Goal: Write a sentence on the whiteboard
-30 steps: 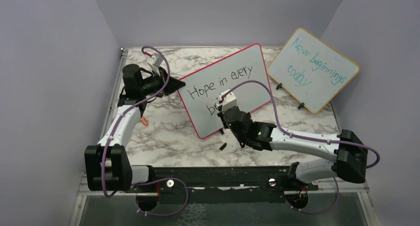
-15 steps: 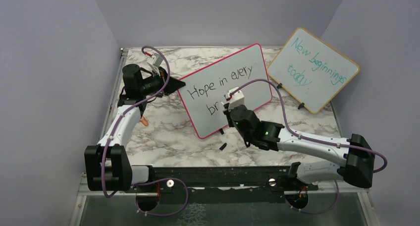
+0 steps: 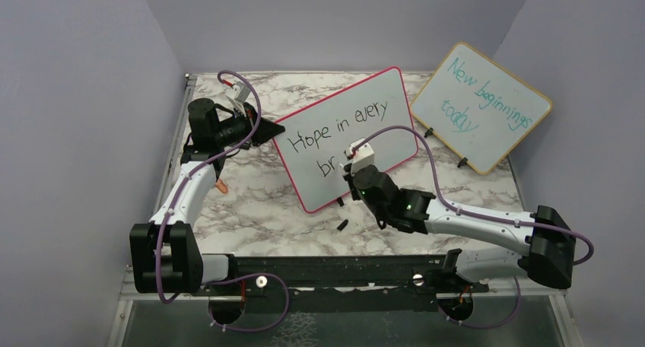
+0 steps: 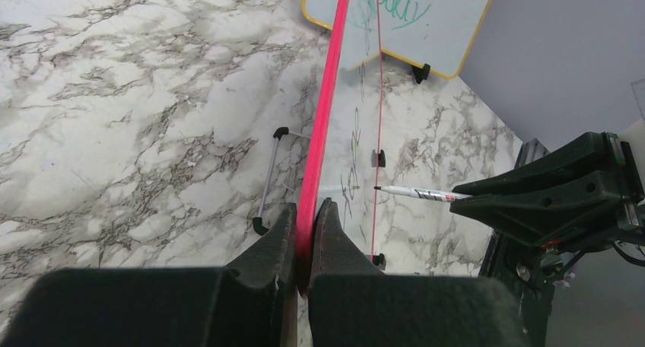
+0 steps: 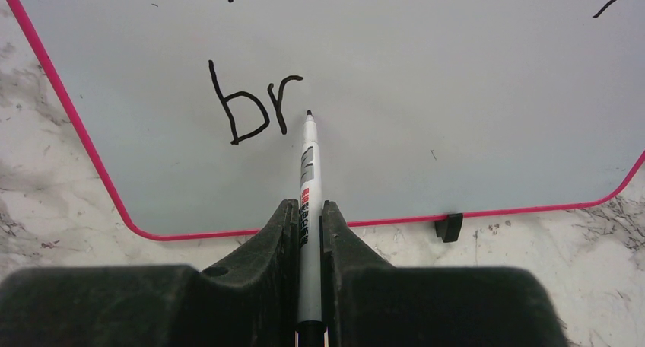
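Lilac walls (image 3: 76, 96) close in a marble worktop (image 3: 251, 210) in the top view. On it the whiteboard (image 3: 308, 181) stands propped on its feet near the middle. We read the sentence (image 3: 338, 126) so far as "Hope in every", with "br" beneath. The left claw (image 3: 270, 132) meets the board's left edge. The right claw (image 3: 350, 173) sits at the lower part of its face, just right of the "br". A yellow-framed board (image 3: 481, 107) with teal writing stands apart to the right. A small black piece (image 3: 342, 225) lies on the worktop just in front of the whiteboard.

From the left wrist we see that claw pressed together on the pink frame, pinching the whiteboard seen edge-on. Beyond it a marker (image 4: 414, 192) points its tip at the white face.

From the right wrist we see that claw pinching the marker between its fingers. The tip is right beside the "r"; we cannot tell whether it touches the surface.
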### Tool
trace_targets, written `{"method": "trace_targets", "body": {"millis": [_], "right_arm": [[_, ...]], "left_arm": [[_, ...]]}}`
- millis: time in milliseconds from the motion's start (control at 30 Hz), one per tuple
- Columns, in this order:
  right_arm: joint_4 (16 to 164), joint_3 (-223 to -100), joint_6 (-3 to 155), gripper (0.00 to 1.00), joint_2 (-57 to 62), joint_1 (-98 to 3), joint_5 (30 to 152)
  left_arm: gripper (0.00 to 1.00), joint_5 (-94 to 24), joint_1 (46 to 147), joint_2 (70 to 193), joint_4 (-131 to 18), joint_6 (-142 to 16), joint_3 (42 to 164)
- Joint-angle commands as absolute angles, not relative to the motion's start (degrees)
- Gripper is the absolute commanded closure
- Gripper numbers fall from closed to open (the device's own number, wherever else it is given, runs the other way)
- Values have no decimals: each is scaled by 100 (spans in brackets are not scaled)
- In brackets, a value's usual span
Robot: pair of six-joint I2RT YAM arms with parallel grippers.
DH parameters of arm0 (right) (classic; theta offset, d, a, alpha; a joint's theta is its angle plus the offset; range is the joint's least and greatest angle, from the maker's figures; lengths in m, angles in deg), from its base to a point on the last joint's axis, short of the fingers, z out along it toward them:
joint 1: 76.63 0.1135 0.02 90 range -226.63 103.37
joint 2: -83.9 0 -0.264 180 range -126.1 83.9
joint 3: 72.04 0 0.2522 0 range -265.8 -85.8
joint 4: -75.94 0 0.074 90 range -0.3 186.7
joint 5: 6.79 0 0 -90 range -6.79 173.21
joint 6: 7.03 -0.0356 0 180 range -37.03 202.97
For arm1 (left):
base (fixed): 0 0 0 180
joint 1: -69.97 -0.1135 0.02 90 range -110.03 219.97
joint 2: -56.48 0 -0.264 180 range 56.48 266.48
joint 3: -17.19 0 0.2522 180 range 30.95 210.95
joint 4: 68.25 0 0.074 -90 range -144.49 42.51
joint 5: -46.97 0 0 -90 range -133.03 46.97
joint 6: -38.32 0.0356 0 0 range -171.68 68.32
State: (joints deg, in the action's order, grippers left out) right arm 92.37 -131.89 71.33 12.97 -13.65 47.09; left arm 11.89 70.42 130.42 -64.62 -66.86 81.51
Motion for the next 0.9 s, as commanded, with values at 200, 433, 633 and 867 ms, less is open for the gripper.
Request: {"method": "trace_targets", "body": {"millis": [200, 433, 633, 867], "right_arm": [[9015, -13151, 7022, 99, 1164, -1413, 4769], [9020, -13102, 7030, 99, 1165, -1466, 4726], [8822, -13048, 7005, 99, 1118, -1519, 4778], [8808, -13019, 6988, 99, 1100, -1572, 4812]], "left_arm": [[100, 348, 7076, 13321, -5855, -5924, 7959], [100, 347, 7076, 13332, -5858, -5923, 7964], [100, 347, 7076, 13337, -5860, -5923, 7957], [100, 347, 7076, 13332, -5861, -5915, 7955]]}}
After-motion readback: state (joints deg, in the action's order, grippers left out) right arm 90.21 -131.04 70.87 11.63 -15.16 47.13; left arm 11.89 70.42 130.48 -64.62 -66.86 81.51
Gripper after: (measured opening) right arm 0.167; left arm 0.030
